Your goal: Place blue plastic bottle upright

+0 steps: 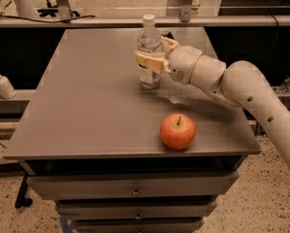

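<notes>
The blue plastic bottle [149, 52], clear with a white cap and a white label, stands upright on the grey table [86, 106], at the back of its middle. My gripper [154, 57] reaches in from the right and is opening around the bottle at label height. One tan finger [147, 61] lies across the bottle's front and the other [169, 43] sits behind it. The bottle's base is at the table top.
A red apple [178, 131] sits near the table's front right edge. A white pump-dispenser bottle [2, 84] stands on a lower ledge at the left. A rail with metal posts [62, 4] runs behind the table. Drawers are below the top.
</notes>
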